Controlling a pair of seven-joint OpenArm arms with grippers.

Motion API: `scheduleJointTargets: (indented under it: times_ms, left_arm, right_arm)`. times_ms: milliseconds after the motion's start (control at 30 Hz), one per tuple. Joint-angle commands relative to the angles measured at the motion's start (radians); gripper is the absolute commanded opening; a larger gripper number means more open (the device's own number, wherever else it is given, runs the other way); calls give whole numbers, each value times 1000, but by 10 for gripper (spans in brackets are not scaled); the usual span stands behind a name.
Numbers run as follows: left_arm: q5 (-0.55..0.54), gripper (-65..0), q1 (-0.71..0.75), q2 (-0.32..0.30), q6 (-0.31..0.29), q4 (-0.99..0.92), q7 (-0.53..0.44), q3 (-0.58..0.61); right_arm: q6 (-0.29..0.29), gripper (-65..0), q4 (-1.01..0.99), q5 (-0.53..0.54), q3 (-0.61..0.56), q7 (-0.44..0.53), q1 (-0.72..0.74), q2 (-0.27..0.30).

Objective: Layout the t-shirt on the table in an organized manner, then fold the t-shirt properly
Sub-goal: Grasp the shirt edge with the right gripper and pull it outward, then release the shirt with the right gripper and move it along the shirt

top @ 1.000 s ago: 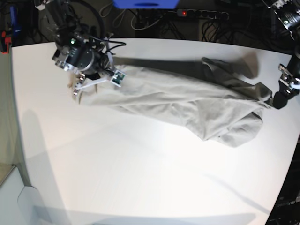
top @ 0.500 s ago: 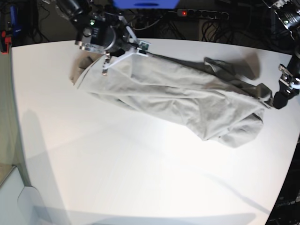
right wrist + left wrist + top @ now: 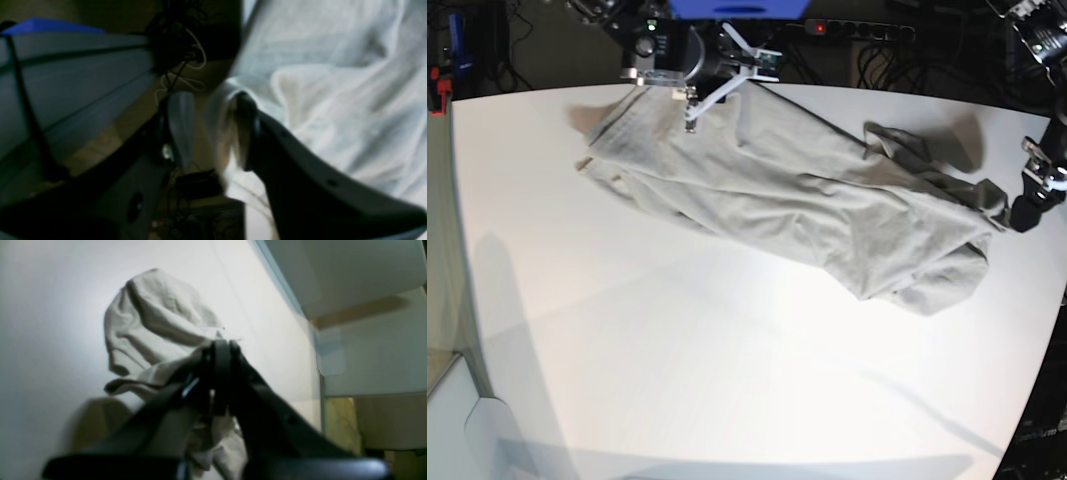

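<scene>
One wrinkled grey-beige cotton t-shirt point(image 3: 807, 200) is pinched at right by the clenched left gripper point(image 3: 1017, 215), while the right gripper point(image 3: 722, 75), upper left, is spread apart above the white table point(image 3: 677, 360).

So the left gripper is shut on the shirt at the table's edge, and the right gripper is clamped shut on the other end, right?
Not quite. The left gripper is shut on the t-shirt, but the right wrist view shows the right gripper with its jaws apart, not clamped.

Right end effector point(image 3: 213, 133) blurred; t-shirt point(image 3: 333, 100) cut off at frame edge.
</scene>
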Motion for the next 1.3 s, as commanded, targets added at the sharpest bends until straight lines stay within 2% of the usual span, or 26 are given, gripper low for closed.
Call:
scheduleJointTargets:
  times_ms: [0, 233, 433, 533, 700, 1000, 1267]
  left_arm:
    - [-2, -646, -1, -17, -5, 20, -11, -7]
    - [19, -646, 2, -17, -7, 16, -11, -13]
    - [21, -646, 4, -17, -7, 23, -11, -13]
    - [29, -644, 4, -17, -7, 25, -11, -13]
    - [104, -644, 4, -12, -7, 27, -11, -8]
    - [105, -645, 4, -15, -7, 27, -11, -13]
    - [105, -645, 4, -15, -7, 27, -13, -14]
  right_arm:
    - [-3, -418, 17, 8, 3, 9, 7, -1]
    - [-3, -418, 20, 8, 71, 9, 5, -1]
    - [-3, -418, 23, 8, 77, 9, 30, 1]
    - [-3, -418, 43, 8, 75, 9, 48, 30]
    - [-3, -417, 43, 8, 78, 11, 91, 68]
    - [-3, -417, 40, 8, 85, 12, 225, 119]
    - [-3, -413, 0, 10, 247, 17, 349, 119]
